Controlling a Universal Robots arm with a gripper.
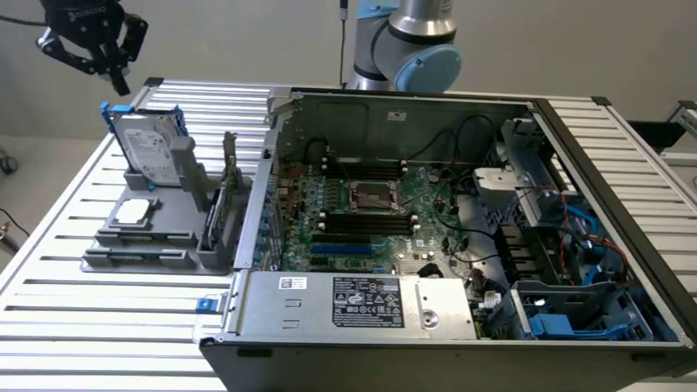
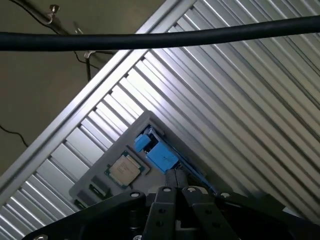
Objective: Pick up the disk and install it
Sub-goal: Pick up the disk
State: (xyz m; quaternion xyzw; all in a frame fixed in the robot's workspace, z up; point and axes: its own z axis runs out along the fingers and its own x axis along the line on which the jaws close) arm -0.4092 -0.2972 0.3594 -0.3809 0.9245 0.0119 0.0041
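The disk (image 1: 147, 147) stands upright on its edge in a grey holder (image 1: 142, 237) on the slatted table, at the exterior view's left. It is silver-grey with a white label and a blue carrier frame. My gripper (image 1: 116, 80) hangs a short way above the disk's top edge, apart from it. In the wrist view the blue frame of the disk (image 2: 160, 155) lies just beyond my gripper (image 2: 175, 181). The fingers are shut together and hold nothing.
A small square silver chip (image 1: 133, 212) lies in the same holder, in front of the disk. The open computer case (image 1: 436, 220) fills the table's middle and right, with a silver power supply box (image 1: 360, 298) at its front and a blue drive bay (image 1: 556, 322) at the front right corner.
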